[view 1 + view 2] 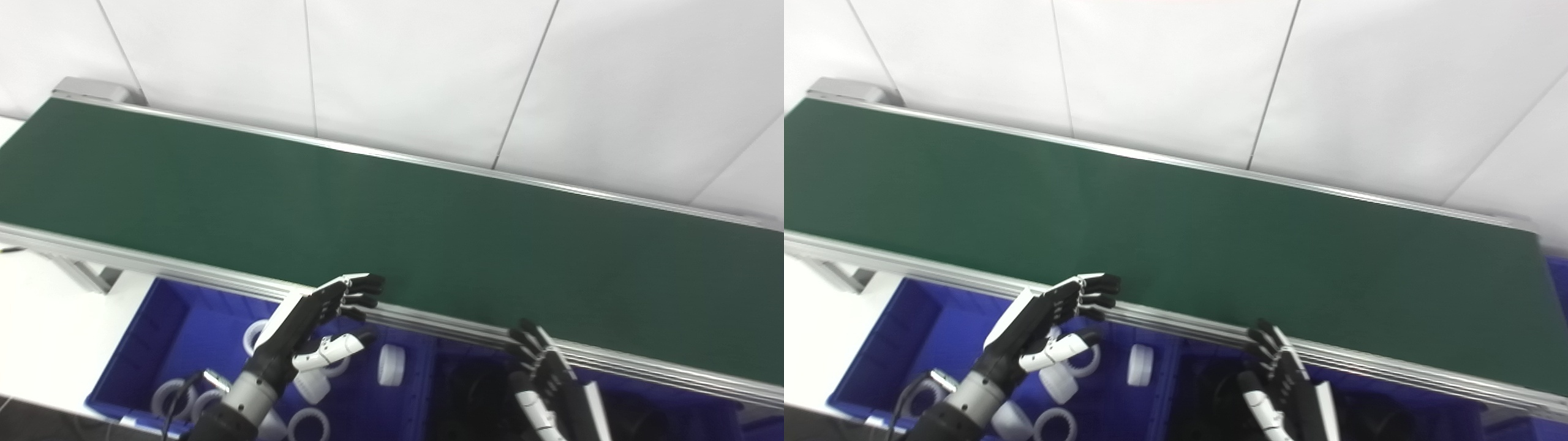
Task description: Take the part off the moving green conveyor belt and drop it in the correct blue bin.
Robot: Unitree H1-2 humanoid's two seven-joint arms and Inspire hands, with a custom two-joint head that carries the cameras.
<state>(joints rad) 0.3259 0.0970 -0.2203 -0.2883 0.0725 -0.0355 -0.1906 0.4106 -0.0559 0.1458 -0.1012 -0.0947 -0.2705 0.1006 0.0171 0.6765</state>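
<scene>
The green conveyor belt (392,214) runs across the picture and carries no part that I can see. My left hand (312,324) hovers open above the left blue bin (141,343), its fingertips at the belt's near rail, holding nothing. My right hand (548,380) is open too, fingers pointing up, just below the near rail over the darker right bin (643,410). White ring-shaped parts (391,364) lie in the left bin.
An aluminium rail (459,327) edges the belt on the near side. White wall panels rise behind the belt. A white surface (43,331) lies left of the bins. Another blue bin edge (1557,275) shows at the far right.
</scene>
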